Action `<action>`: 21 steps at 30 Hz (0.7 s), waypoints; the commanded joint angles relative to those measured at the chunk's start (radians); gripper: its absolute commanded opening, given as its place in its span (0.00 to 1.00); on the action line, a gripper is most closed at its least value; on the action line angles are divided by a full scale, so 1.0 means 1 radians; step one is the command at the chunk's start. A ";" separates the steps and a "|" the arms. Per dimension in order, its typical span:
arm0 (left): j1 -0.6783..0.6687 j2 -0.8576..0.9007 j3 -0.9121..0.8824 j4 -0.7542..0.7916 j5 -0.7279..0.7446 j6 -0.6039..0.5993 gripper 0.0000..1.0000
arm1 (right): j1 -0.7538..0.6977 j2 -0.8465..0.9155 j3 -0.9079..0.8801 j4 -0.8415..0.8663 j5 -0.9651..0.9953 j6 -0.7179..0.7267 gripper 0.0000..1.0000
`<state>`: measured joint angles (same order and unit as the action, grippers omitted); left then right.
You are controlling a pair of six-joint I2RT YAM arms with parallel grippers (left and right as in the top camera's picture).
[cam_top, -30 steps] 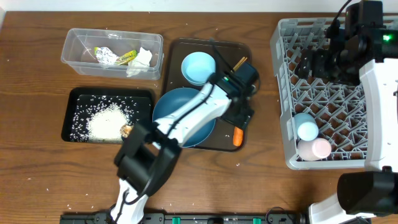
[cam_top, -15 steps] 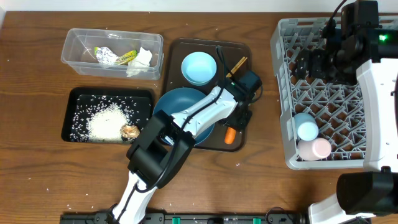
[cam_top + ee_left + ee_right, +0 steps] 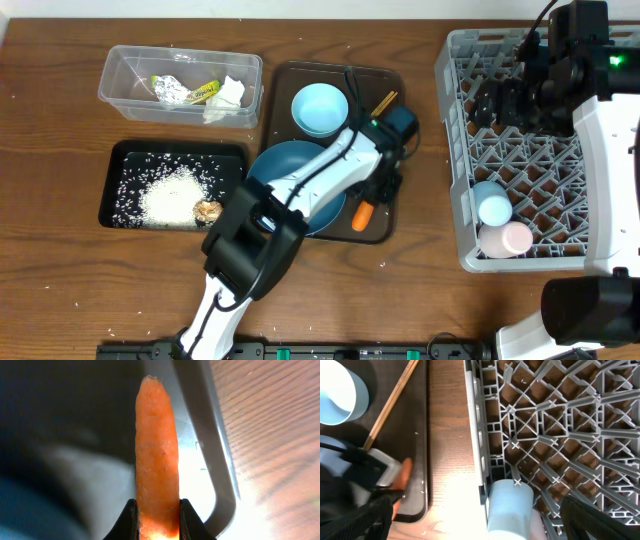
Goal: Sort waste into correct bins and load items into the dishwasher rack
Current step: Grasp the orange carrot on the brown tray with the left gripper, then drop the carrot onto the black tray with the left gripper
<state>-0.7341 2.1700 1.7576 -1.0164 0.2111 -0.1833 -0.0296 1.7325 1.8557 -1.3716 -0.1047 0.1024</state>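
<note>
The left gripper [image 3: 158, 515] has its fingers [image 3: 131, 519] closed narrow on the thick end of the carrot [image 3: 156, 455], one on each side. From above, the carrot [image 3: 362, 216] lies aslant over the near right part of the brown tray [image 3: 285, 70], just beside the dark-blue bowl [image 3: 290, 175] (whether it touches the tray floor I cannot tell). The small bowl [image 3: 320, 108] sits at the tray's far end, with the chopsticks [image 3: 385, 102] to its right.

The right gripper [image 3: 503, 100] hangs over the far left part of the rack [image 3: 455, 150], its fingers [image 3: 360, 520] spread wide and holding nothing. The blue cup [image 3: 492, 205] and the pink cup [image 3: 515, 238] lie side by side in the rack's near left corner.

The clear tub [image 3: 120, 75] holds the wrapper [image 3: 190, 92] and the paper [image 3: 228, 97]. In the black tray [image 3: 115, 190] lie the rice [image 3: 165, 195] and the brown lump [image 3: 208, 211]. Stray grains dot the table [image 3: 60, 280].
</note>
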 commanded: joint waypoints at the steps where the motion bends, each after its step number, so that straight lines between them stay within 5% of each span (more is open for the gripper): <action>1: 0.051 -0.090 0.110 -0.071 0.006 0.018 0.06 | 0.011 -0.009 -0.005 0.000 -0.004 0.008 0.99; 8: 0.190 -0.240 0.159 -0.169 -0.004 0.052 0.06 | 0.011 -0.009 -0.005 0.008 -0.004 0.009 0.99; 13: 0.342 -0.266 0.156 -0.271 -0.159 0.051 0.06 | 0.011 -0.009 -0.005 0.008 -0.004 0.009 0.99; 21: 0.632 -0.262 -0.015 -0.299 -0.216 -0.001 0.06 | 0.011 -0.009 -0.005 0.010 -0.005 0.009 0.99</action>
<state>-0.1791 1.8957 1.8114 -1.3155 0.0376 -0.1558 -0.0296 1.7325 1.8557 -1.3643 -0.1047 0.1024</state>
